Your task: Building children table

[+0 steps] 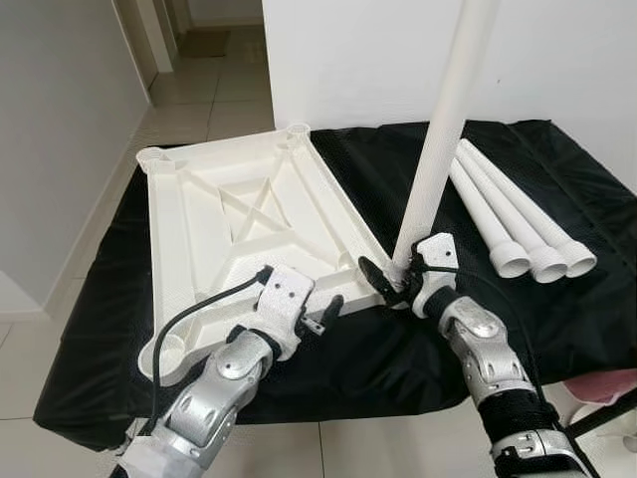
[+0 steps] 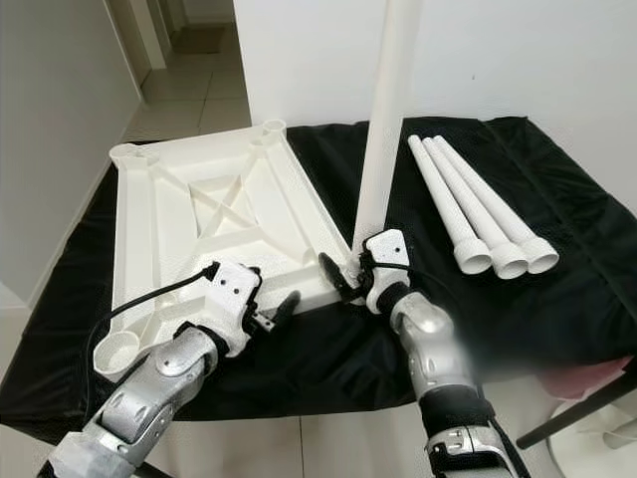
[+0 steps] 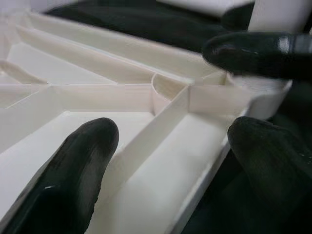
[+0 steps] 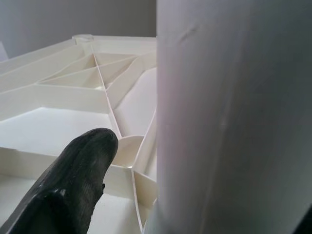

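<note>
While the white table top (image 1: 239,219) lies upside down on the black cloth (image 1: 418,339), I see my right gripper (image 1: 390,282) at its near right corner, fingers open around a white leg (image 1: 443,129). That leg stands almost straight up in the corner hole. My left gripper (image 1: 323,311) sits at the near edge of the table top with its fingers (image 3: 73,170) spread apart, holding nothing. Three more legs (image 1: 513,214) lie side by side on the cloth, off to the right.
</note>
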{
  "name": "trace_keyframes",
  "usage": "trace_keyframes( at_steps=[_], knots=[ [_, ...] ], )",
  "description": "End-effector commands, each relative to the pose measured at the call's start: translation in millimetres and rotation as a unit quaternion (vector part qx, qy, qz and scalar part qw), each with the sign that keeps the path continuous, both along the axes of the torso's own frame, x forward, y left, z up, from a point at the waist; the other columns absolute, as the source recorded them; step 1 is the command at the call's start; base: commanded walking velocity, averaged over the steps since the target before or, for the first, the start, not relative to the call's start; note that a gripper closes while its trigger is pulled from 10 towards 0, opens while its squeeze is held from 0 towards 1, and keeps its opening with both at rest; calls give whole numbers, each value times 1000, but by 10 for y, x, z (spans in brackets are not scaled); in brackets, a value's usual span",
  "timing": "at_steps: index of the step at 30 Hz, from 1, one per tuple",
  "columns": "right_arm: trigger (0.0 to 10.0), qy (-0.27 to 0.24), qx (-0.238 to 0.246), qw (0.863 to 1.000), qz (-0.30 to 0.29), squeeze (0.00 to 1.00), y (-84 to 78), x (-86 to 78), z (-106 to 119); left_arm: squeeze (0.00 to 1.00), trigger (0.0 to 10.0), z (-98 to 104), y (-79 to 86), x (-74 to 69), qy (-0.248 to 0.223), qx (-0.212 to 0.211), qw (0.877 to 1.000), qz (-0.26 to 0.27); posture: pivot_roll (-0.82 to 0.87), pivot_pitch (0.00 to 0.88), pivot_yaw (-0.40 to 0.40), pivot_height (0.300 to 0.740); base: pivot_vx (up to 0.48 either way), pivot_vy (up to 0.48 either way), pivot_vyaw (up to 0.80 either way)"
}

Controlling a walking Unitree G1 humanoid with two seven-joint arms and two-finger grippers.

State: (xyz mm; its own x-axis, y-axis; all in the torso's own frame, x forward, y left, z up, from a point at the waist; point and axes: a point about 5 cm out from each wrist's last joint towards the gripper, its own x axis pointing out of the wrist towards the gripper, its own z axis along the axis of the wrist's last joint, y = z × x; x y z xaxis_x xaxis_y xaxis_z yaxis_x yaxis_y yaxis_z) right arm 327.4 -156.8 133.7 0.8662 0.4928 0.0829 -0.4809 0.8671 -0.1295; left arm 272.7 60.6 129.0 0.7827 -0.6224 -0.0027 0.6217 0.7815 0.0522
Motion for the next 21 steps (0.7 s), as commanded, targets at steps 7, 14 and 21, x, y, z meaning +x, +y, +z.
trace_keyframes(
  at_steps=[7,14,21],
  knots=[
    [10000,-17,-7,999,27,0,-49,-16,-55,0,10000,41,34,-35,-39,-20,998,-45,-59,3,69,740,0,0,0],
    [10000,-18,-48,997,54,0,-144,96,-16,0,10000,64,-42,-136,-47,-22,993,-102,-55,0,69,740,0,0,0],
    [10000,-22,-69,996,56,0,-165,157,18,0,10000,30,-68,-170,-53,-10,992,-118,-52,0,74,740,0,0,0]
  ],
)
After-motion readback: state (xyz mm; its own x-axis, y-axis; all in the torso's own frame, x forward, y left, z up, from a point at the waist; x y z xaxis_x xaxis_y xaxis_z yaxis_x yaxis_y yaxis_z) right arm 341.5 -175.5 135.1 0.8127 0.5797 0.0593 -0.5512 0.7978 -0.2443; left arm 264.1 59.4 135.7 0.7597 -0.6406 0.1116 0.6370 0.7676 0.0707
